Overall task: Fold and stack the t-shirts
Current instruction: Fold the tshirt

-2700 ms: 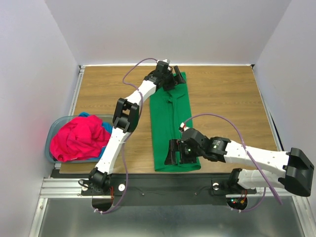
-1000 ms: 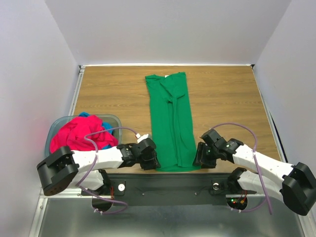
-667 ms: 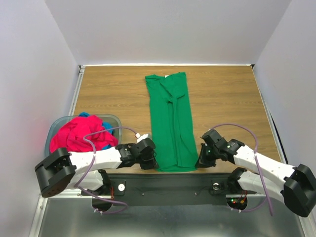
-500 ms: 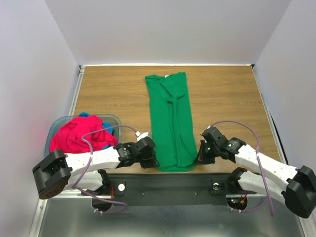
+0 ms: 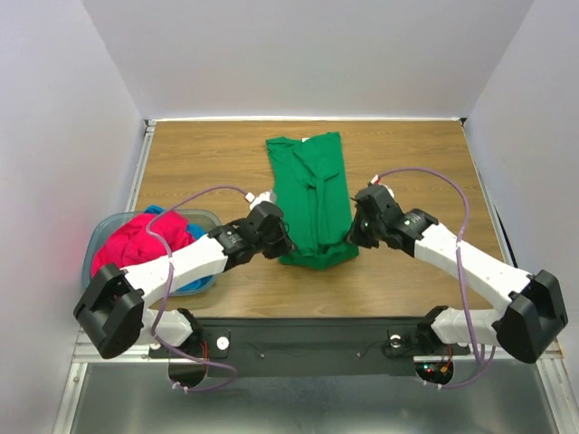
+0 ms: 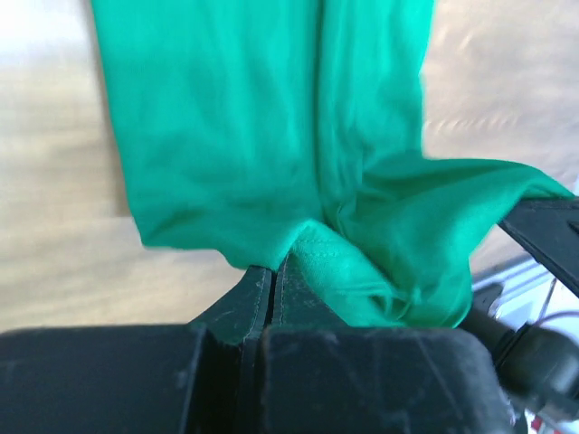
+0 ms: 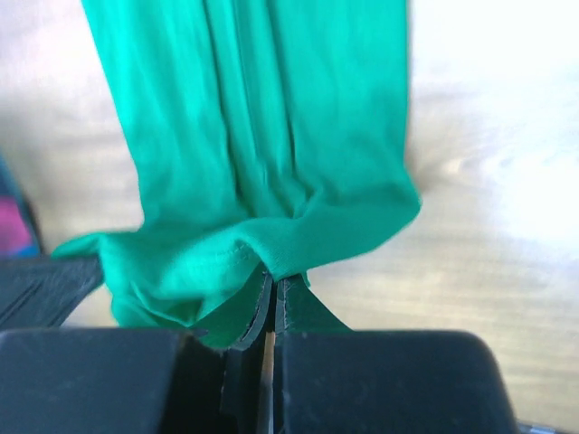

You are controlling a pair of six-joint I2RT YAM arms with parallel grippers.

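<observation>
A green t-shirt lies as a long narrow strip down the middle of the wooden table, its near end lifted and doubled back. My left gripper is shut on the near left corner of that hem. On the near right corner my right gripper is shut too. Both hold the hem above the strip's middle. A pink-red t-shirt fills the basket at the left, with a blue t-shirt partly showing under it.
The grey-blue plastic basket stands at the table's near left. White walls close in the back and both sides. A black rail with the arm bases runs along the near edge.
Both grippers shut on the green t-shirt's near hem corners and carried them away from the near edge, toward the strip's middle. The near half of the shirt now folds over itself.
</observation>
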